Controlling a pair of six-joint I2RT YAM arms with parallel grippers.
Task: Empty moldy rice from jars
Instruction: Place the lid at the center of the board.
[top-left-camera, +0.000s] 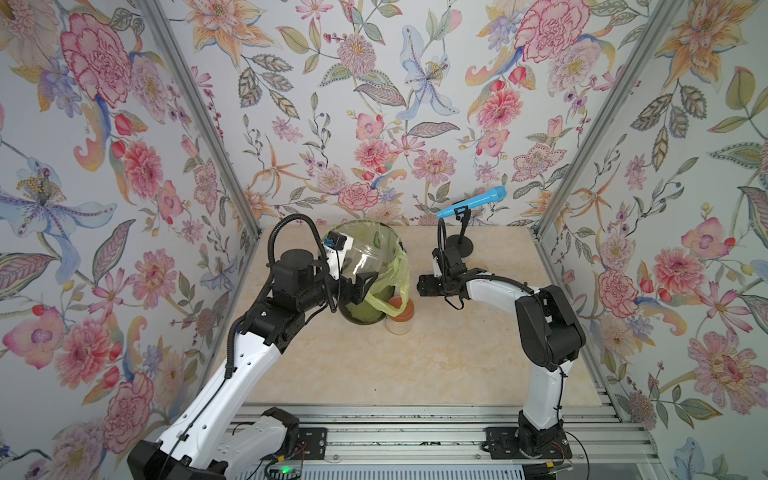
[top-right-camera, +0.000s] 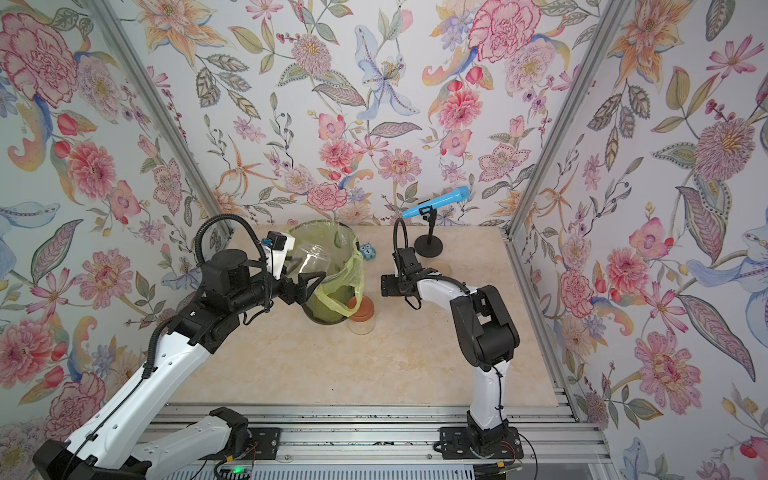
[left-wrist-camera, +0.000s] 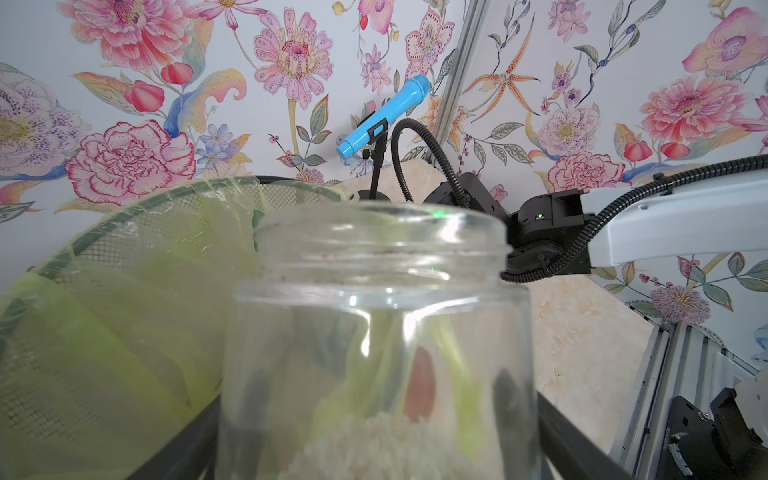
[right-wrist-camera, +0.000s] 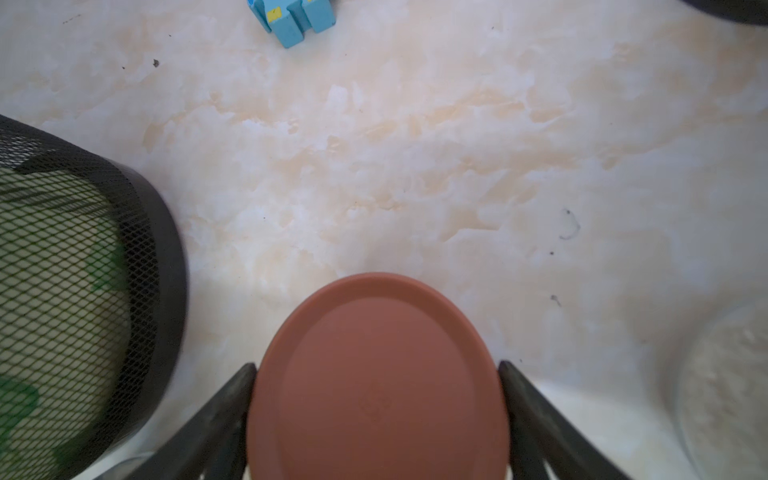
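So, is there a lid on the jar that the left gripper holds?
No, in the left wrist view the jar shows a bare open rim with nothing covering it.

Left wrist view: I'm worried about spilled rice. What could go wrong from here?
The rice sits clumped at the base of the open jar in the left hand; it may stick, or drop suddenly and miss the bin. The liner's loose flap hangs down by the closed jar, so a tug might topple that.
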